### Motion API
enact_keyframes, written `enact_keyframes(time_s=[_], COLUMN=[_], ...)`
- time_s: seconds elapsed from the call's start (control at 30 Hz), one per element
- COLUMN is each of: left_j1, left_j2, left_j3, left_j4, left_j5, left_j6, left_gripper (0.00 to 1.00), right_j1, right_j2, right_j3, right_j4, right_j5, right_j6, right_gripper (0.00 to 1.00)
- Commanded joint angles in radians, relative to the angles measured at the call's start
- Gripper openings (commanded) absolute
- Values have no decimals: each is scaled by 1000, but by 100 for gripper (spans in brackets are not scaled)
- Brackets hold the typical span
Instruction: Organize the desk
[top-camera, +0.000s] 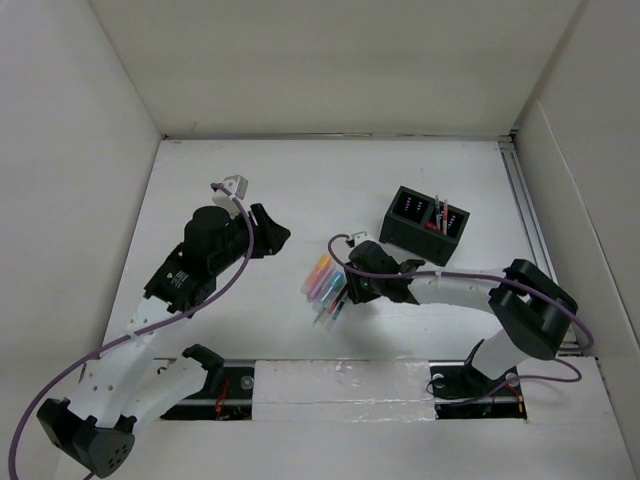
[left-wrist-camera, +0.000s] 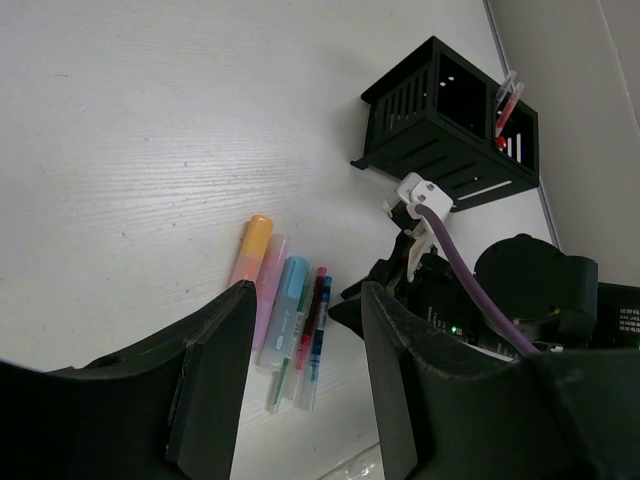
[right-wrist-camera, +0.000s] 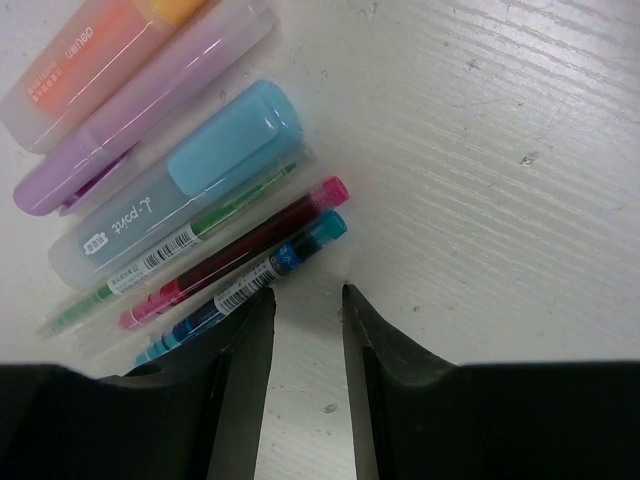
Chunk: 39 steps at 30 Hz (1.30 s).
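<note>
A row of pens and highlighters (top-camera: 326, 287) lies side by side on the white desk (top-camera: 300, 190). In the right wrist view I see an orange highlighter (right-wrist-camera: 100, 60), a purple one (right-wrist-camera: 150, 110), a light-blue-capped one (right-wrist-camera: 190, 180), a green pen (right-wrist-camera: 200, 225), a red pen (right-wrist-camera: 250, 240) and a blue pen (right-wrist-camera: 260, 270). My right gripper (right-wrist-camera: 307, 300) is open and empty, just right of the blue pen, low over the desk. My left gripper (top-camera: 272, 236) is open and empty, raised to the left of the row.
A black two-compartment organizer box (top-camera: 425, 225) stands at the back right, one compartment holding red and white items (left-wrist-camera: 507, 115). A metal rail (top-camera: 530, 220) runs along the right edge. White panels wall the desk.
</note>
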Motion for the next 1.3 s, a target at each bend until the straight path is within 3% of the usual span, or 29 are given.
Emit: enact_keyframes(time_s=[0.0,0.2,0.33,0.53,0.97,1.27], left_j1=[-5,-5,-5,-5,-5,-5], left_j2=[-23,-23,-24,-21,-29,-26], left_j3=[-9,-12,-17,-12,-12,-15], left_j4=[25,25,25,29,10,22], left_j5=[-5,-5,-3,0,-14,-17], left_j6=[11,9,6,9,21,20], left_gripper=[43,43,43,43,43,43], right_j1=[8,17,17,28,37,25], right_j2=[29,-19,-79,6,89,10], right_j3=[27,55,81,128,112,38], right_j4=[-52,-95,-92,-69,-78,-167], right_j5=[22,61,58,16,48,116], right_j6=[10,1,-34,-57,-7,10], right_gripper=[39,31,38,44,41,36])
